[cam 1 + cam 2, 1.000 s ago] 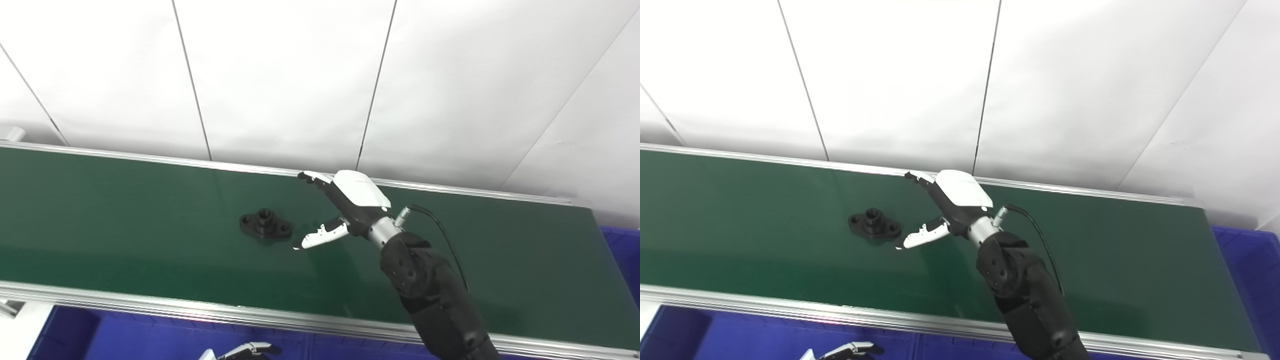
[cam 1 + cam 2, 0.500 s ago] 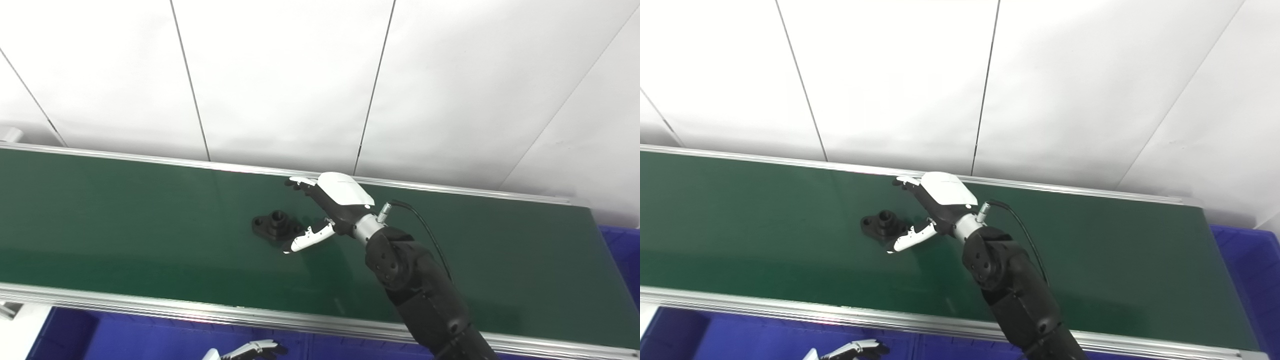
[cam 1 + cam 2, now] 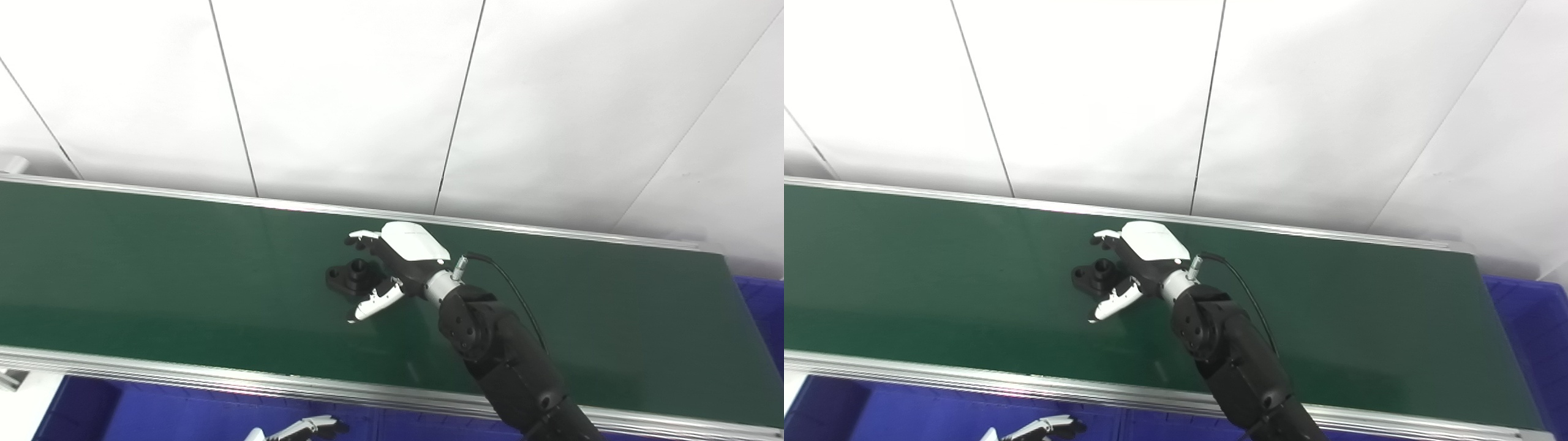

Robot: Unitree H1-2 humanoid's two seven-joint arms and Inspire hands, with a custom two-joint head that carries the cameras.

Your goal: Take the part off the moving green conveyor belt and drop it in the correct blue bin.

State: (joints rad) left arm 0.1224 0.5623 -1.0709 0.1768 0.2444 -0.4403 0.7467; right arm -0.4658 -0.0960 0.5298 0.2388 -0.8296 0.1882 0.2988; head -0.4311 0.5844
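White wall panels are backing the green conveyor belt [image 3: 153,275], where the black flanged metal part [image 3: 350,275] is now riding between the right hand [image 3: 392,269]'s spread fingers and thumb, no longer apart; closing seems due. Left hand [image 3: 300,427] is waiting low, fingers apart.

Black flanged part [image 3: 1093,276] lies flat on green conveyor belt [image 3: 937,275], mid-belt. Right hand [image 3: 1133,260] sits at the part's right end, fingers [image 3: 1105,235] spread on its far side, thumb [image 3: 1108,303] on its near side; contact cannot be confirmed. Left hand [image 3: 1035,430] shows at bottom edge over blue bin [image 3: 906,416], fingers loosely extended.
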